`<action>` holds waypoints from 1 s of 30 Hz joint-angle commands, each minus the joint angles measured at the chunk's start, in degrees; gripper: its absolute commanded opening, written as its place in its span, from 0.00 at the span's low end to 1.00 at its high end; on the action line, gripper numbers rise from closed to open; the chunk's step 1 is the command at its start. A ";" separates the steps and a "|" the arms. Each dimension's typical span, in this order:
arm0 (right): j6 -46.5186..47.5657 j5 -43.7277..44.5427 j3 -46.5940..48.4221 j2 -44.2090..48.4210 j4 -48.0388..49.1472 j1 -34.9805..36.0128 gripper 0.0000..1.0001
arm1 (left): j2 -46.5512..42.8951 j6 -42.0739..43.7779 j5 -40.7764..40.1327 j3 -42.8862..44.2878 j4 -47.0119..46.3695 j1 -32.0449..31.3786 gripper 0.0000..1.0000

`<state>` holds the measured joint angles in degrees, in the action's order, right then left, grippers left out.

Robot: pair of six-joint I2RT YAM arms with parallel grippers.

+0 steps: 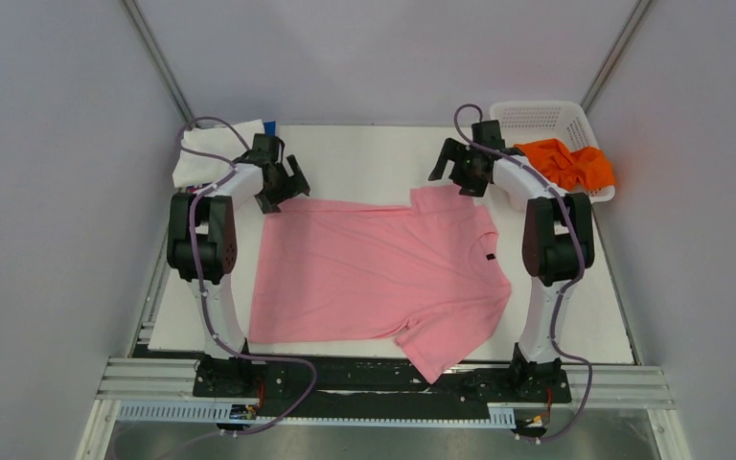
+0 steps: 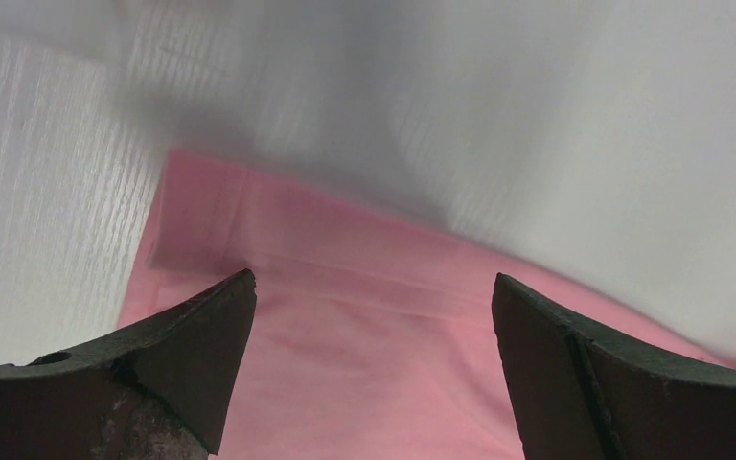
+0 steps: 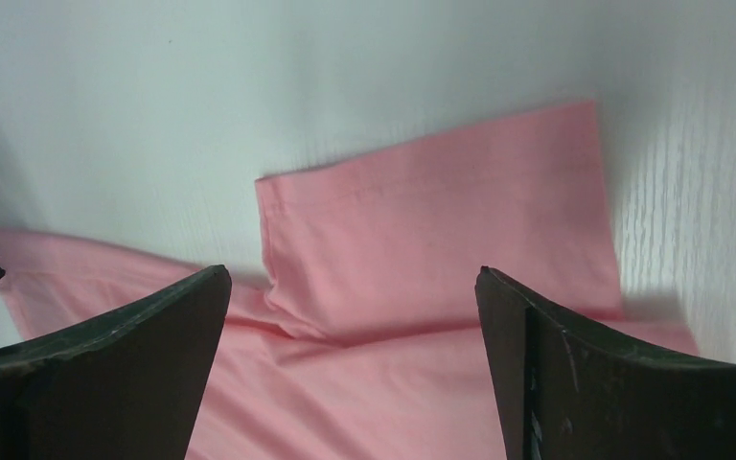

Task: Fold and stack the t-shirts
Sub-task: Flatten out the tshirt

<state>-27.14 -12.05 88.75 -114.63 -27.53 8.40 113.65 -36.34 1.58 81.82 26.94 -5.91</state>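
Pink t-shirt [image 1: 374,273] lies spread flat at the middle of the white table [image 1: 364,153], with its hem toward 9 o'clock, its collar toward 3 o'clock, and one sleeve reaching past the near edge at 6 o'clock. The top view alone shows the surroundings: a white t-shirt [image 1: 206,153] folded flat at 10 o'clock with a blue sliver [image 1: 269,126] behind it, probably another shirt, and an orange t-shirt [image 1: 565,163] draped in the white lattice basket [image 1: 537,110] at 2 o'clock. Only the wrist views show the jaws clearly. The left gripper [image 2: 374,276] is spread wide over the far hem corner [image 2: 201,220], holding nothing. The right gripper [image 3: 353,269] is equally wide above the far sleeve [image 3: 441,211], also empty. The cloth is smooth, with a stitched hem band and a soft crease where sleeve meets body.
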 commanded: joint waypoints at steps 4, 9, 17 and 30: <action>1.22 2.47 7.60 -6.75 0.81 -0.23 1.00 | 4.48 -1.25 -3.48 5.84 1.14 0.11 1.00; 0.94 2.09 7.83 -8.97 0.77 -0.15 1.00 | 5.99 -2.04 -5.15 7.59 -0.21 0.11 1.00; 2.20 5.61 10.80 -11.71 2.11 -0.32 1.00 | 12.77 -4.35 -7.80 20.85 -2.36 0.14 1.00; 4.59 7.36 11.82 -9.14 3.75 -0.19 1.00 | 17.85 -1.16 -8.48 37.77 5.69 0.08 1.00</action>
<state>-24.47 -5.87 99.48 -126.45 -26.15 8.34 136.70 -39.31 -6.13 118.58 29.43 -5.87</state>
